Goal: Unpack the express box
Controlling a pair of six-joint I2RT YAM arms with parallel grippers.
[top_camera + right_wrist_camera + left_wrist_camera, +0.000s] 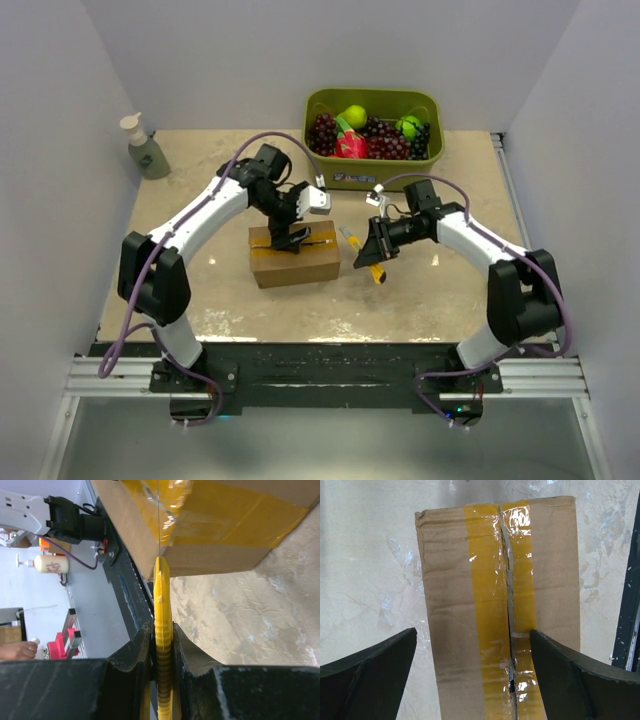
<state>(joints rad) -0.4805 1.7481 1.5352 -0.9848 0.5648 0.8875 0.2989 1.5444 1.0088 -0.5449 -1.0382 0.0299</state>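
Note:
The express box (295, 258) is a brown carton with yellow tape along its top seam, lying mid-table. In the left wrist view the express box (455, 605) shows its tape slit open along the seam. My left gripper (290, 238) hangs just above the box top, open and empty (472, 632), with one finger beside the box and the other over its right part. My right gripper (378, 252) is to the right of the box, shut (162, 630) on a yellow cutter (161, 605). The cutter's thin blade points at the box's taped end (210, 520).
A green bin (372, 94) full of fruit stands at the back, behind the box. A soap bottle (145, 148) stands at the back left. White walls close the table on three sides.

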